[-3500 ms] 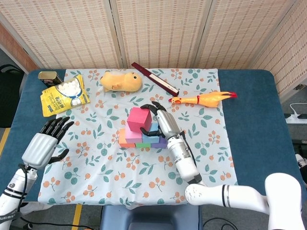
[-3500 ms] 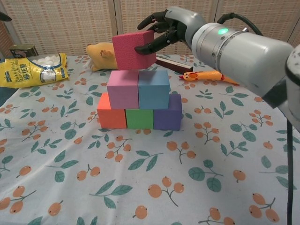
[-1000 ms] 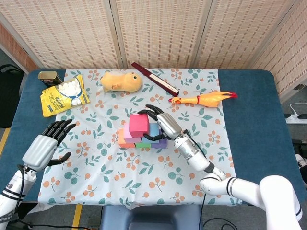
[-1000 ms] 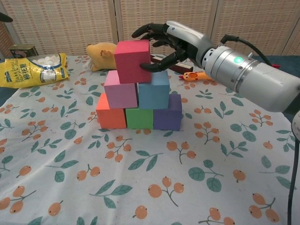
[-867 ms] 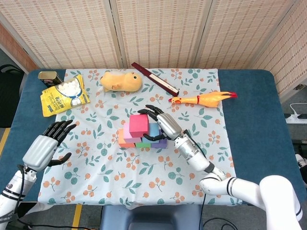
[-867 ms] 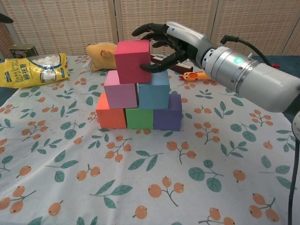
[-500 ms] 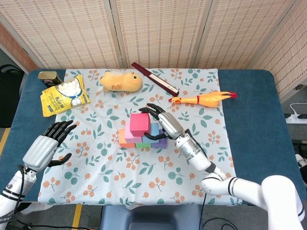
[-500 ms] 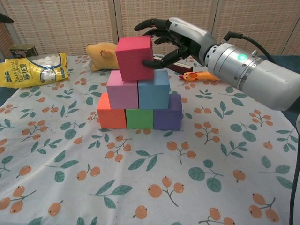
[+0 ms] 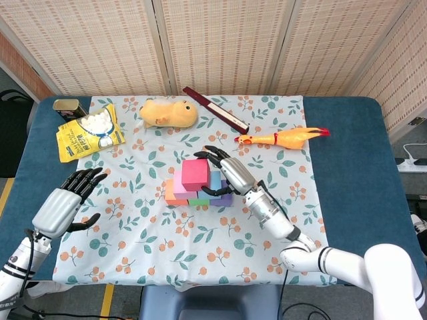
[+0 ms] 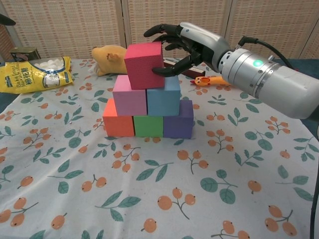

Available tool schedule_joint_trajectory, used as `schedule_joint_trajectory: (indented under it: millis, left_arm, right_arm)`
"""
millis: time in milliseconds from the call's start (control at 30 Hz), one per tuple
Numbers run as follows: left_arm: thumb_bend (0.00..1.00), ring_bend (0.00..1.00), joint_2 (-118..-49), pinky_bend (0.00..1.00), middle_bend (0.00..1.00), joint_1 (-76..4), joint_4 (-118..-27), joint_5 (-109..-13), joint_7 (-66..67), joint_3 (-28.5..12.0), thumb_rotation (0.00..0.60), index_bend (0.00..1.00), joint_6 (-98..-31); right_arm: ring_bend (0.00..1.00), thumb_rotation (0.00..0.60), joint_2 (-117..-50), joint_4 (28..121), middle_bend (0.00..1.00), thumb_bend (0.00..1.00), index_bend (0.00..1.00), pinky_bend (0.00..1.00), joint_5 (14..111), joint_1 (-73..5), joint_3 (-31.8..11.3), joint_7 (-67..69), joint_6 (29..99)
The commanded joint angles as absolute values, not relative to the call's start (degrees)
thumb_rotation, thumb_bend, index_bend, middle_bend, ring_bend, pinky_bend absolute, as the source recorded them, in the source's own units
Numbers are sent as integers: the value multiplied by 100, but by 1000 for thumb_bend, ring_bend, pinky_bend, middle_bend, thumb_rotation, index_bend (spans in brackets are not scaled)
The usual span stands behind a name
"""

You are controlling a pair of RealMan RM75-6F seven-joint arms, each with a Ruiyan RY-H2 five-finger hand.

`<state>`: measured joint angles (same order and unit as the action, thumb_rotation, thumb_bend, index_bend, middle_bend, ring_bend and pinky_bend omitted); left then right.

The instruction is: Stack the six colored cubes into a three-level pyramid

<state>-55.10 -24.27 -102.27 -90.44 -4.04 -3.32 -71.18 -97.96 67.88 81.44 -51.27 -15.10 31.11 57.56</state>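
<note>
On the floral cloth stands a bottom row of orange (image 10: pixel 118 119), green (image 10: pixel 148 125) and purple (image 10: pixel 178 120) cubes. Above them sit a pink-lilac cube (image 10: pixel 129 95) and a blue cube (image 10: pixel 164 95). My right hand (image 10: pixel 187 42) grips a magenta cube (image 10: pixel 145 64) from its right and back side, resting slightly tilted on the two middle cubes. In the head view the magenta cube (image 9: pixel 195 174) tops the stack with my right hand (image 9: pixel 227 172) beside it. My left hand (image 9: pixel 63 205) hovers open over the table's left front, holding nothing.
A yellow snack bag (image 9: pixel 88 133) and a tin (image 9: pixel 67 107) lie at the back left. A yellow plush (image 9: pixel 167 113), a dark red flat box (image 9: pixel 215 109) and a rubber chicken (image 9: pixel 283 137) lie behind the stack. The blue table edge (image 9: pixel 353 173) flanks the cloth.
The magenta cube has been lowered from above the stack onto the second level and shifted slightly right, my right hand still around it. The left hand has barely moved.
</note>
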Motion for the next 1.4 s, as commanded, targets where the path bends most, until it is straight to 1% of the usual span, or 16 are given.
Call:
schedule_joint_trajectory:
  millis: [33, 200, 367, 467, 500, 600, 700, 800, 867, 1100, 1300, 1400]
  left_arm:
    - [323, 0, -5505, 88, 0, -2424, -10231, -9051, -412, -332, 600, 24, -7123]
    - [322, 0, -5503, 88, 0, -2422, -10226, -9058, -436, -338, 600, 23, -7127]
    - [324, 0, -5507, 84, 0, -2423, -10220, -9063, -444, -336, 600, 22, -7123]
    - [322, 0, -5504, 83, 0, -2422, -10223, -9062, -447, -341, 600, 21, -7126]
    - [322, 0, -5499, 83, 0, -2419, -10229, -9067, -447, -343, 600, 21, -7134]
    - [323, 0, -5494, 83, 0, -2419, -10236, -9072, -446, -345, 600, 19, -7136]
    - [323, 0, -5488, 83, 0, -2417, -10248, -9073, -440, -351, 600, 18, -7143]
    - [322, 0, -5486, 83, 0, -2411, -10257, -9076, -440, -357, 600, 17, -7160]
    - [322, 0, -5479, 83, 0, -2407, -10265, -9082, -435, -355, 600, 16, -7163]
    - [322, 0, -5441, 83, 0, -2401, -10311, -9095, -426, -359, 600, 14, -7174]
    - [323, 0, -5399, 83, 0, -2413, -10369, -9074, -401, -366, 600, 14, -7134]
    - [322, 0, -5380, 83, 0, -2402, -10394, -9056, -375, -375, 600, 13, -7149]
  right_arm:
    - [43, 600, -9801, 6797, 261, 202, 163, 107, 8130, -5130, -1516, 3092, 5753]
    - [43, 600, -9788, 6815, 261, 202, 151, 107, 8134, -5123, -1493, 3051, 5743]
    - [32, 600, -9766, 6833, 260, 202, 81, 102, 8133, -5118, -1480, 3035, 5728]
    - [7, 600, -9738, 6868, 237, 202, 6, 87, 8123, -5113, -1473, 3027, 5705]
    - [2, 600, -9709, 6894, 222, 202, 0, 82, 8119, -5110, -1454, 3017, 5670]
    - [0, 600, -9658, 6967, 170, 188, 0, 64, 8088, -5106, -1450, 3000, 5614]
    - [0, 600, -9599, 7041, 132, 109, 0, 40, 8054, -5099, -1453, 2922, 5576]
    - [0, 600, -9528, 7155, 113, 40, 0, 24, 7991, -5093, -1492, 2838, 5548]
    - [0, 600, -9461, 7263, 108, 24, 0, 20, 7945, -5091, -1534, 2765, 5538]
    - [0, 600, -8927, 8027, 108, 3, 0, 13, 7548, -5168, -1724, 2154, 5167]
    - [0, 600, -8393, 8681, 108, 0, 0, 12, 6779, -5392, -1871, 1201, 4541]
    - [0, 600, -8179, 8997, 107, 0, 0, 10, 6323, -5492, -1980, 902, 4354]
